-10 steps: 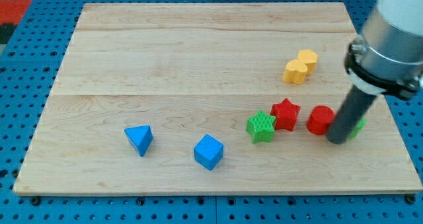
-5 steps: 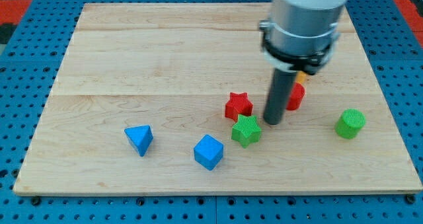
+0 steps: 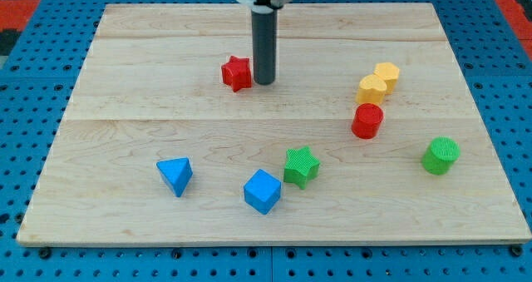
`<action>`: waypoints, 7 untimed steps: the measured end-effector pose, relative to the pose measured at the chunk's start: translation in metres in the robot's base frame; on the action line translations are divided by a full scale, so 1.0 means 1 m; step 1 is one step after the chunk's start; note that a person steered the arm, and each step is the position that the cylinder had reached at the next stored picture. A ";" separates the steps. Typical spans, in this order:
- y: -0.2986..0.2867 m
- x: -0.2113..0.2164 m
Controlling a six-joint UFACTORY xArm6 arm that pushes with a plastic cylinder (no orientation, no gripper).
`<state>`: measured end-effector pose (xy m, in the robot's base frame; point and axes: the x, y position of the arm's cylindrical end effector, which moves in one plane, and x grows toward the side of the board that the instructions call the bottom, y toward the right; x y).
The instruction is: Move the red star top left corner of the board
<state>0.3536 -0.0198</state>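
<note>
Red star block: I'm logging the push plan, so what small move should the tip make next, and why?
Probably keep pushing toward the view's upper left. My tip sits right against the red star block on its right side, and the star is well short of the wooden board's top left corner, with no block between.

tip [image 3: 264, 81] just right of star [image 3: 237, 73]

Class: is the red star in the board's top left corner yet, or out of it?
Out: red star sits near top centre, beside my tip.
</note>
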 end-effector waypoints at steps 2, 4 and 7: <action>-0.040 -0.013; -0.125 -0.001; -0.206 -0.003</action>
<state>0.3508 -0.2256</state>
